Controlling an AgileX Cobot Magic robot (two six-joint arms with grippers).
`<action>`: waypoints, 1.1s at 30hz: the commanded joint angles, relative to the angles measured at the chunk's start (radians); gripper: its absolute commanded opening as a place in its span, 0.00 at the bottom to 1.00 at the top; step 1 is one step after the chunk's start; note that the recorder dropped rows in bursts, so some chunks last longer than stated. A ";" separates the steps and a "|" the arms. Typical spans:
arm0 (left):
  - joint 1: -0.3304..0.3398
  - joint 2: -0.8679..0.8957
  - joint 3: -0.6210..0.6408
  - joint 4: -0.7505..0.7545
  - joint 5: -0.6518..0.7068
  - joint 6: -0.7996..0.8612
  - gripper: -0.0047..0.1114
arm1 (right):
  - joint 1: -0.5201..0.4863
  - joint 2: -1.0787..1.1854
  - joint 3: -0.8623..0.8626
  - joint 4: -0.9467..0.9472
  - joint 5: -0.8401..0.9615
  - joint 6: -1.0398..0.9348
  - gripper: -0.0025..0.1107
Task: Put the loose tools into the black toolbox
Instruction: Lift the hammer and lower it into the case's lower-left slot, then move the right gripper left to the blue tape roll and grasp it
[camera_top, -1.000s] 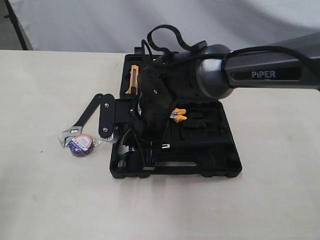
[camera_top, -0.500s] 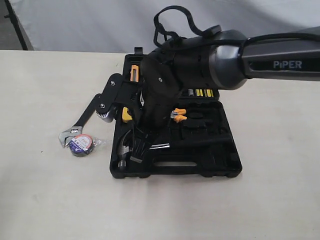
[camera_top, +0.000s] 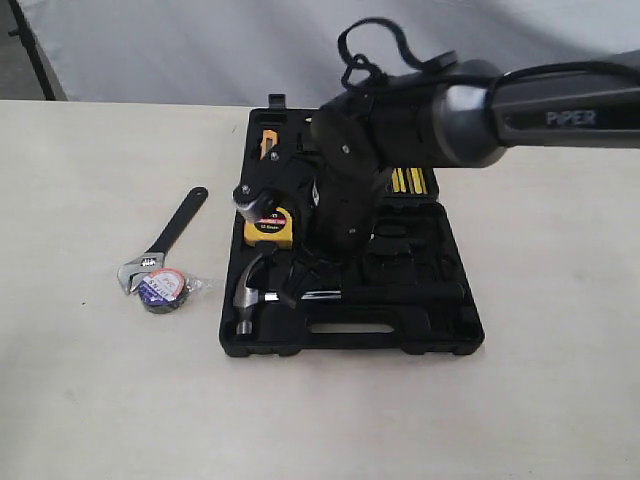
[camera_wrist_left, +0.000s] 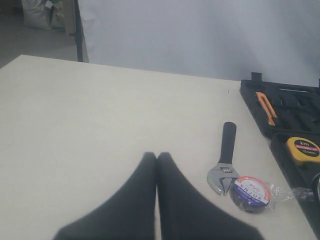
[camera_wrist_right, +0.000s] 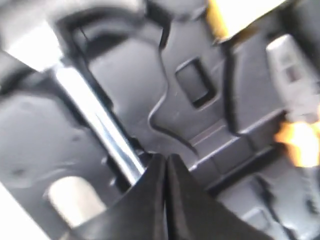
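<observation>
The black toolbox (camera_top: 400, 340) lies open on the table. The claw hammer (camera_top: 250, 290) rests in its near left recess, its steel shaft (camera_wrist_right: 97, 117) running under my right gripper (camera_wrist_right: 166, 156). That gripper (camera_top: 297, 274) hangs just above the shaft, shut and empty. On the table left of the box lie the adjustable wrench (camera_top: 165, 240) and the wrapped tape roll (camera_top: 162, 288), touching at the wrench's jaws. My left gripper (camera_wrist_left: 157, 154) is shut with nothing in it, short of the wrench (camera_wrist_left: 227, 160) and the roll (camera_wrist_left: 250, 192). It does not show in the exterior view.
A yellow tape measure (camera_top: 268, 227) sits in the toolbox behind the hammer head, with yellow-banded bits (camera_top: 407, 181) further back. An orange handle (camera_wrist_right: 300, 137) lies blurred beside the right gripper. The right arm (camera_top: 470, 120) spans the box's back half. Pale tabletop surrounds the box.
My right gripper has shut and the arm has swung right, off the box's left side, uncovering the tape measure. The hammer stays in its recess. Wrench and roll have not moved.
</observation>
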 joint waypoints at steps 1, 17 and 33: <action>0.003 -0.008 0.009 -0.014 -0.017 -0.010 0.05 | 0.000 -0.080 0.000 0.081 -0.014 0.014 0.02; 0.003 -0.008 0.009 -0.014 -0.017 -0.010 0.05 | -0.005 0.081 -0.002 0.215 -0.064 -0.005 0.02; 0.003 -0.008 0.009 -0.014 -0.017 -0.010 0.05 | 0.023 0.015 -0.213 0.383 -0.105 -0.017 0.03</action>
